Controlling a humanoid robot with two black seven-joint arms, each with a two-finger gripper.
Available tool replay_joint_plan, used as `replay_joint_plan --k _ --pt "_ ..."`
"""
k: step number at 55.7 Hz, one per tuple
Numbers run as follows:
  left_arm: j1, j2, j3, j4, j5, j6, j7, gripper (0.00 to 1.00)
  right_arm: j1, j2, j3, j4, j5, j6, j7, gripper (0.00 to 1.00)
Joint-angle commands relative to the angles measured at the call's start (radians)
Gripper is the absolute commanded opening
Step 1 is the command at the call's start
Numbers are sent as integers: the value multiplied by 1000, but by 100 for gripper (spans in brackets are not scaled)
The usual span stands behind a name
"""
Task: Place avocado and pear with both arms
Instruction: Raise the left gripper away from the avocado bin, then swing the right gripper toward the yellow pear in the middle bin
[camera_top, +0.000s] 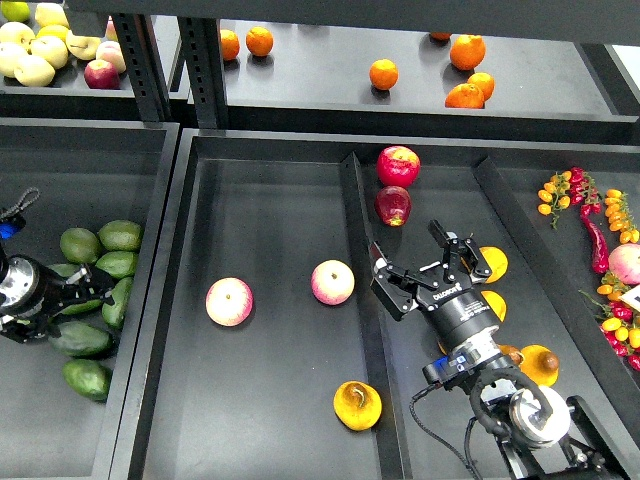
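Note:
The dark glossy green avocado (80, 338) lies in the left bin, just in front of my left gripper (88, 290). That gripper is low among the dark green avocados (118, 236). It is small and dark, so its fingers cannot be told apart. The orange-yellow pear (357, 405), with a brownish hollow, lies at the front right of the middle tray. My right gripper (420, 264) is open and empty. It hangs over the right compartment next to the divider, beyond and to the right of the pear.
Another green avocado (88, 378) lies at the left bin's front. Two pink-yellow apples (229, 301) (332, 282) sit in the middle tray. Red apples (397, 165), more yellow pears (492, 264) and a divider (362, 300) surround the right gripper. Oranges (383, 74) are on the back shelf.

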Motion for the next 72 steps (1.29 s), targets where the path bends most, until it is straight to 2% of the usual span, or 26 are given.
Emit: replay_joint_plan --k 1,5,14,23,25,32,43,53,63,72 --pt "12 23 -98 -3 -138 0 0 99 -1 0 -17 -1 0 3 -25 100" --pt "38 23 -141 -12 -193 0 0 99 -1 -20 -18 -1 0 4 -34 100" --pt "231 -7 -380 -93 -282 0 0 99 5 -208 -55 -7 -3 96 -86 100" --pt "427 -145 -640 -110 -282 0 0 99 22 -362 -143 -13 -52 286 -180 100" --pt "459 -181 -687 -110 -282 0 0 99 27 -385 -153 -19 -66 301 -199 100" --pt "576 -320 -843 -113 -282 0 0 99 60 -466 -181 -25 -118 301 -199 100" --pt "711 -463 -987 -130 -282 0 0 99 126 -587 -186 -24 -121 301 -199 100" --pt "771 -564 -1082 -132 -288 0 0 99 180 -626 -231 -22 -127 301 -199 100" --pt "835 -696 -1174 -139 -379 0 0 99 267 -738 -374 -30 -259 301 -199 100" --pt "863 -714 -1262 -136 -417 0 0 99 347 -742 -475 -71 -339 301 -199 100"
